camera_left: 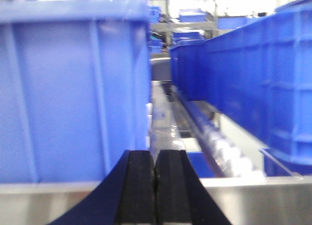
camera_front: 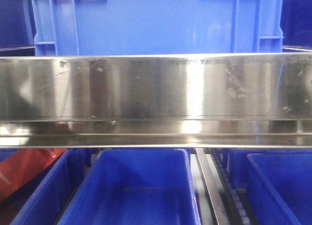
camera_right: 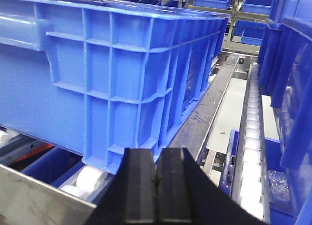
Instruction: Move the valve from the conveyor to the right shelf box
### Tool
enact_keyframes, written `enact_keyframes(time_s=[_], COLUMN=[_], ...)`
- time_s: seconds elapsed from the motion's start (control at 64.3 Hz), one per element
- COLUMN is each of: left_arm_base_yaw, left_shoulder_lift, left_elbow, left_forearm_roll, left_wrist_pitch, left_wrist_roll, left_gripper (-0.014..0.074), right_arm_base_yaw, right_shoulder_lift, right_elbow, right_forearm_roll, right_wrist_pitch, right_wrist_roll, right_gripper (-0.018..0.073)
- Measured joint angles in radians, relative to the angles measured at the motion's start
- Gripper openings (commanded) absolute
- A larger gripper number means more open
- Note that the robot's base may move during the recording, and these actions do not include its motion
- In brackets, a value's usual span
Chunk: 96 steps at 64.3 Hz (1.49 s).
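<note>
The valve and the conveyor are out of view in all three views. My left gripper point(camera_left: 155, 159) is shut with nothing between its black pads, pointing along a gap between a blue box point(camera_left: 73, 93) on its left and another blue box point(camera_left: 253, 74) on its right. My right gripper point(camera_right: 156, 157) is shut and empty, just in front of the corner of a large ribbed blue shelf box point(camera_right: 112, 69) that rests on white rollers point(camera_right: 90, 178).
A shiny steel shelf rail point(camera_front: 156, 88) spans the front view, with a blue box point(camera_front: 156, 20) above it and open blue bins point(camera_front: 136, 186) below. A metal divider rail point(camera_right: 209, 113) and a roller track point(camera_right: 251, 137) run to the right of the ribbed box.
</note>
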Motion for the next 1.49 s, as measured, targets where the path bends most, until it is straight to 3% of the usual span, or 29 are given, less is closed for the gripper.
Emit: enact_keyframes(time_s=[0.202, 1.104, 1.212, 1.492], left_arm_base_yaw=[0.013, 0.013, 0.013, 0.013], left_shoulder_lift=[-0.009, -0.009, -0.009, -0.009], left_elbow=[0.051, 0.052, 0.052, 0.052], left_forearm_roll=[-0.001, -0.001, -0.001, -0.001], left_wrist_pitch=[-0.051, -0.057, -0.057, -0.057], left_wrist_roll=[0.0, 0.0, 0.0, 0.0], left_gripper=[-0.0111, -0.0111, -0.0111, -0.0111], right_arm_base_yaw=[0.0, -0.002, -0.045, -0.29], right_shoulder_lift=[-0.002, -0.005, -0.026, -0.195], right_elbow=[0.0, 0.002, 0.023, 0.128], right_forearm_roll=[0.0, 0.0, 0.0, -0.001], right_wrist_pitch=[-0.003, -0.023, -0.027, -0.027], right_wrist_roll=[0.0, 0.0, 0.0, 0.058], right_gripper=[-0.0162, -0.0162, -0.0162, -0.0162])
